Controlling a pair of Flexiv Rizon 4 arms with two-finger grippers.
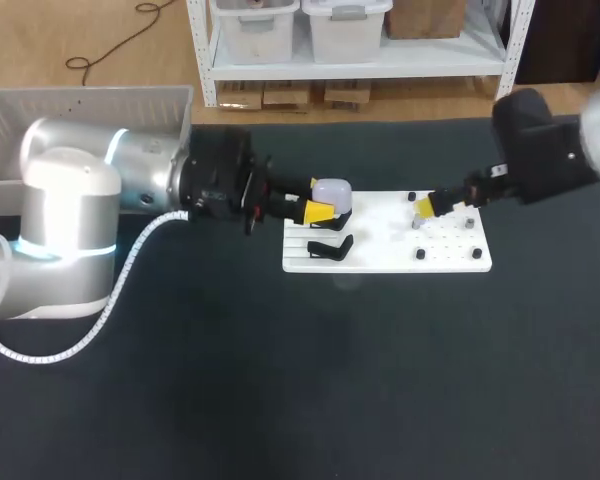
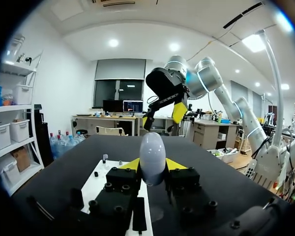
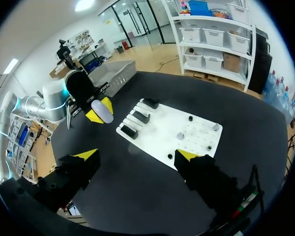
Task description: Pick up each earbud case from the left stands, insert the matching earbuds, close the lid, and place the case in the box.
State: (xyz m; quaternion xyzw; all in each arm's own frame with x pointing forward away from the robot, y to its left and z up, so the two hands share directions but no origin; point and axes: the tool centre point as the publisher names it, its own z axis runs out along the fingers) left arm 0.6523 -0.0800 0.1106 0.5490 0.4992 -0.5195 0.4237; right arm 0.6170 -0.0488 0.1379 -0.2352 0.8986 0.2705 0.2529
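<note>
At the far left a grey box [image 1: 90, 105] sits on the dark surface [image 1: 280, 400], and the left arm [image 1: 110, 190] comes in just in front of it. Its left gripper [image 1: 320, 208] is clenched on a pale, egg-shaped earbud case [image 1: 332, 192] – the left wrist view shows the case [image 2: 152, 157] standing upright between the two yellow tips, pressed from both sides. The case is held off the surface at the left far corner of a white board [image 1: 380, 262], close above the black stands [image 1: 330, 247] on that end of the board. One stand nearest the board's front edge shows plainly; the others lie partly under the gripper. Farther right, the board carries a scatter of small dark pieces [image 1: 420, 254], too small to tell apart. Over that right end hangs the right gripper [image 1: 430, 206] – released, its fingers [image 3: 86, 154] spread wide in the right wrist view with nothing between them, the board [image 3: 157, 132] lying ahead and below.
</note>
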